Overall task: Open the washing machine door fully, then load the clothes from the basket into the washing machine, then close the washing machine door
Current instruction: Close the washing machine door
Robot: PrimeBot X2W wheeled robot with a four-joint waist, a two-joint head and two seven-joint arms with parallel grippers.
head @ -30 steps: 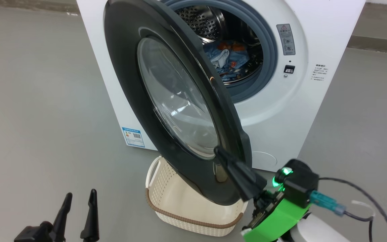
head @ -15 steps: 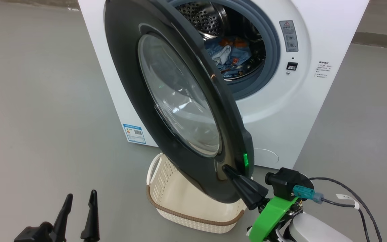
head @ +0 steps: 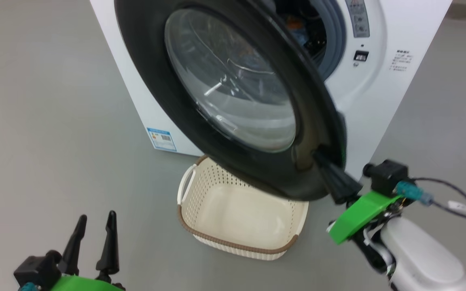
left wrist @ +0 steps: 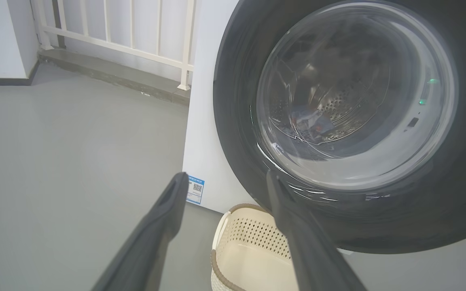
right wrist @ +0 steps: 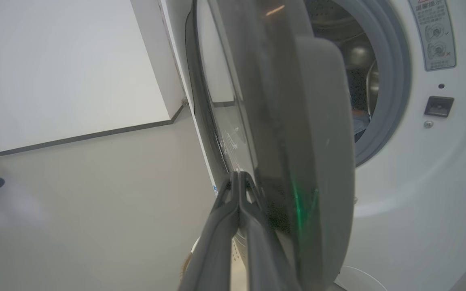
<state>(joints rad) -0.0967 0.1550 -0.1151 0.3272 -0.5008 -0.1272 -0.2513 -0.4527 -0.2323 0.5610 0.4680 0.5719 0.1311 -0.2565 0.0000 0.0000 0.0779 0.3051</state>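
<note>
The washing machine (head: 378,101) stands white ahead of me. The washing machine door (head: 233,81), black-rimmed with a glass bowl, hangs part-way across the drum opening. My right gripper (head: 318,155) is shut, its tips pressed against the door's outer face near its free edge (right wrist: 297,121); in the right wrist view the right gripper (right wrist: 238,174) touches the rim. The clothes (left wrist: 310,123) lie in the drum, seen through the glass. The basket (head: 233,243) sits on the floor under the door with nothing in it. My left gripper (head: 97,216) stays open at the lower left, apart from everything.
Grey floor surrounds the machine. A white railing (left wrist: 136,36) and a low kerb run behind it on the left. A black cable (head: 451,190) trails from my right wrist. A white wall (right wrist: 55,60) stands beyond the door.
The door has swung toward the drum opening with my shut right gripper against it, now covering most of the drum. The head camera has shifted too. The left gripper has stayed open.
</note>
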